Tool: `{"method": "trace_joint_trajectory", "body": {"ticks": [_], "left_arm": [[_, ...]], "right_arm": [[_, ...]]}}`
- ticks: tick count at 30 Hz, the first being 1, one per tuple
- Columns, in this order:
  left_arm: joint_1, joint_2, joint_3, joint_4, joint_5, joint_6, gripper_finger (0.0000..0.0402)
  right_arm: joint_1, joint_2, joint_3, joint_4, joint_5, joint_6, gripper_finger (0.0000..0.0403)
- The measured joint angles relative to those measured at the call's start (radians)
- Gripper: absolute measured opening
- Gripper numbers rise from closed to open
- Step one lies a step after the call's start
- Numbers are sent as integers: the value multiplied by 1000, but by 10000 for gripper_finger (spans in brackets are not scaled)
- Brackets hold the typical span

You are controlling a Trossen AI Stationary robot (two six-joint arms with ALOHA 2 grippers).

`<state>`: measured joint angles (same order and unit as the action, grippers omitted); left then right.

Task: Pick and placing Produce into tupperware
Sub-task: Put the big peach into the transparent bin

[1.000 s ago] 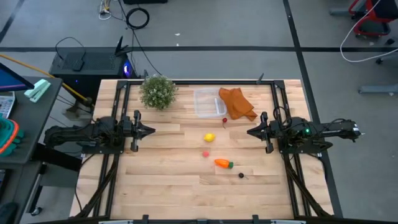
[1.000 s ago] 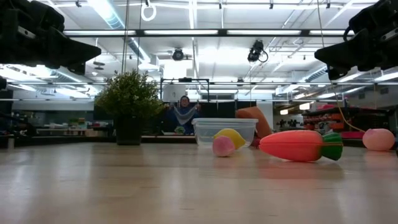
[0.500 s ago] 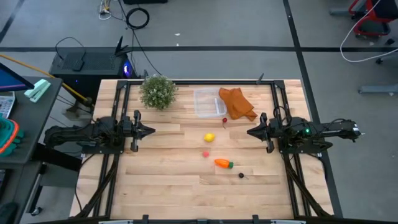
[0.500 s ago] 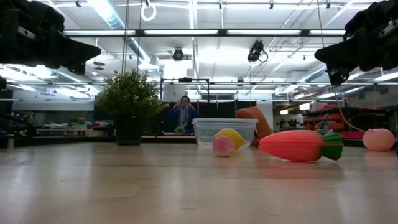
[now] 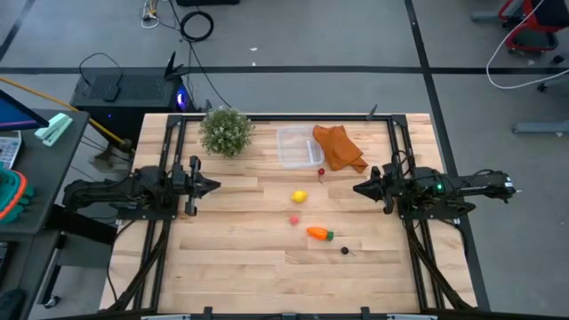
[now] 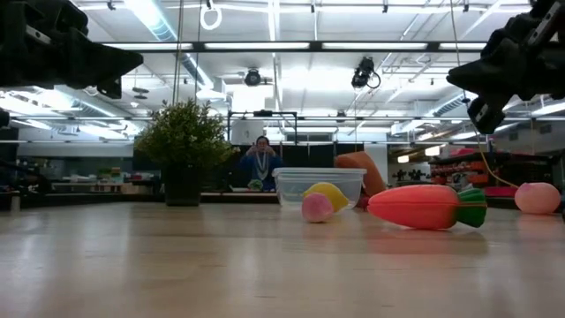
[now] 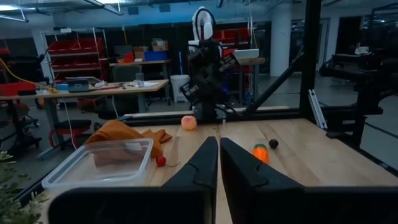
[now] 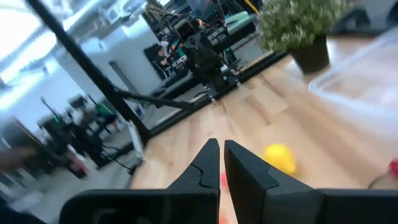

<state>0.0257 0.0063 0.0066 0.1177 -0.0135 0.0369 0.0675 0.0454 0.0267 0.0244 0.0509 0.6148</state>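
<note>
The clear tupperware (image 5: 298, 147) stands at the table's far middle, with a small red fruit (image 5: 321, 172) just beside its near right corner. The yellow lemon (image 5: 300, 196), a pink fruit (image 5: 293, 220), the orange carrot (image 5: 318, 234) and a dark berry (image 5: 345, 251) lie on the bare wood at mid-table. Another pink fruit (image 6: 537, 197) lies below the right arm. My left gripper (image 5: 213, 186) is shut and hovers left of the produce. My right gripper (image 5: 356, 188) is shut and hovers right of the lemon (image 8: 278, 157).
A bushy green plant (image 5: 225, 131) stands at the far left of the tupperware. An orange cloth (image 5: 338, 147) lies against the tupperware's right side. Bare wood lies between the two grippers and toward the near edge. A person (image 6: 260, 159) shows in the room beyond the table.
In the low view my left gripper has risen slightly and my right gripper has tipped a little. The produce and the tupperware have kept still.
</note>
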Motion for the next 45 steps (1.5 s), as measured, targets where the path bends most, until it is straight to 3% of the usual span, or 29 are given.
{"method": "trace_joint_trajectory", "body": {"ticks": [8, 12, 18, 22, 27, 32, 34, 40, 45], "left_arm": [[0, 0, 0, 0, 0, -18, 20], [0, 0, 0, 5, 0, -100, 25], [0, 0, 0, 14, 0, -197, 23], [0, 0, 0, 46, -47, -360, 13], [0, 0, 0, 128, -249, -612, 9], [0, 0, 0, 152, -569, -999, 21], [0, 0, 0, 147, -613, -1122, 25], [0, 0, 4, 205, -537, -1081, 29], [0, 0, 91, 211, -533, -878, 29]], "right_arm": [[0, 0, 0, 18, 0, 525, 0], [0, 0, 0, 20, 0, 665, 0], [0, 0, 0, 21, 0, 662, 0], [0, 0, 0, 21, 21, 636, 0], [0, 0, 0, 21, 106, 645, 0], [0, 0, 0, 23, 186, 646, 0], [0, 0, 0, 24, 208, 646, 0], [-1, 0, 0, 66, 282, 633, 9], [-24, 0, 0, 207, 429, 495, 21]]}}
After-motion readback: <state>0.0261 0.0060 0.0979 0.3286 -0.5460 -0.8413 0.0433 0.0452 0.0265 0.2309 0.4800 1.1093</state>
